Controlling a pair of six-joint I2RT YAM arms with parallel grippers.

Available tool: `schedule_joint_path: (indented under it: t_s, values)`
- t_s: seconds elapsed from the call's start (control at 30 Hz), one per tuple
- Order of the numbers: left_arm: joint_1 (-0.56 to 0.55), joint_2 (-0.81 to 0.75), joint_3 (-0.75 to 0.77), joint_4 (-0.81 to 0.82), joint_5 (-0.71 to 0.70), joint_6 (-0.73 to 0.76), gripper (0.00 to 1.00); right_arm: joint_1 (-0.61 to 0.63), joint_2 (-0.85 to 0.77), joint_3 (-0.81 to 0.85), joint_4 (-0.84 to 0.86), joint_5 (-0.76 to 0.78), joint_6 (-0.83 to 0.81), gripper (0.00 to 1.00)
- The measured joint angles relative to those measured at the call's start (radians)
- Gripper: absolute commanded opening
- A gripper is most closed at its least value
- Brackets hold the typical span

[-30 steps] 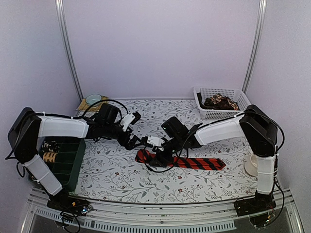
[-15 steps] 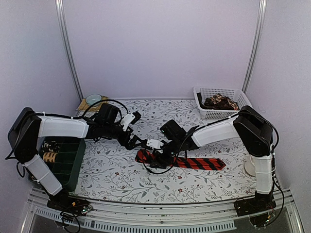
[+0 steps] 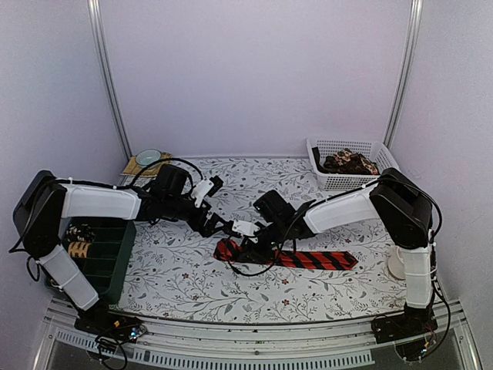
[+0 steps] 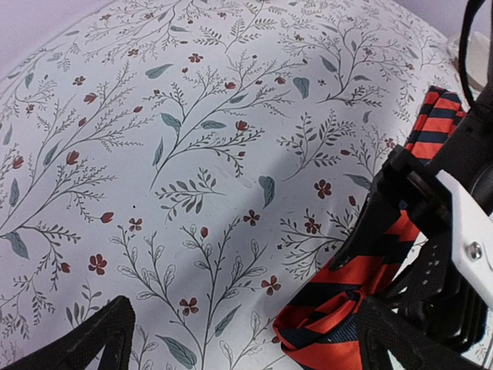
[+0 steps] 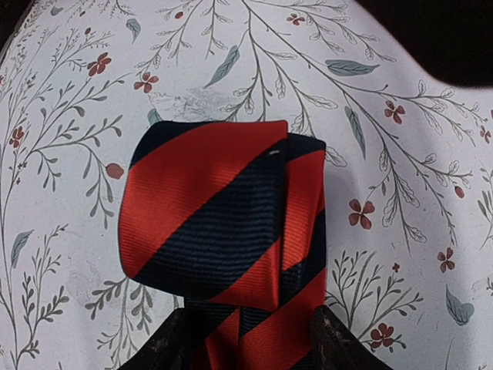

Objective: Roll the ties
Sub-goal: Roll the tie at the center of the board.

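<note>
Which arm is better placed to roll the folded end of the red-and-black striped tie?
Right: the right gripper flanks the red-and-black striped fabric tie just behind the fold. The left gripper is wide open, holding nothing.

I'm watching the red tie with black diagonal stripes (image 3: 312, 259) lying flat on the floral worktop (image 3: 177, 270), stretching left to right across the near middle. Its left end is folding back over the strip in one loose turn, and the flap is sitting slightly askew on top. I'm also seeing the brown-patterned ties (image 3: 350, 162) heaping in the white basket (image 3: 331, 145) at the far right. A tan coil (image 3: 79, 249) and a dark-patterned coil (image 3: 79, 231) are resting in the green tray (image 3: 115, 262) at the left.
</note>
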Motion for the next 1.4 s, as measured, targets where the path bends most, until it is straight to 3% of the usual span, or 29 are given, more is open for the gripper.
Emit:
schedule_joint_path:
  t_s: [0.17, 0.33, 0.67, 0.87, 1.4]
  values:
    - [0.0, 0.008, -0.003, 0.011, 0.003, -0.004, 1.0, 0.003, 0.0, -0.012, 0.023, 0.014, -0.002, 0.49]
    - [0.0, 0.018, -0.003, 0.014, 0.009, -0.011, 1.0, 0.013, 0.0, -0.038, 0.075, 0.028, -0.008, 0.61]
    - [0.0, 0.029, -0.003, 0.014, 0.016, -0.014, 1.0, 0.015, -0.002, -0.077, 0.159, 0.023, -0.008, 0.63]
    - [0.0, 0.029, -0.003, 0.015, 0.023, -0.016, 1.0, 0.016, -0.002, -0.095, 0.189, -0.015, -0.006, 0.73]
    - [0.0, 0.03, -0.012, 0.032, 0.029, -0.019, 1.0, 0.021, -0.005, -0.123, 0.218, -0.1, 0.001, 0.79]
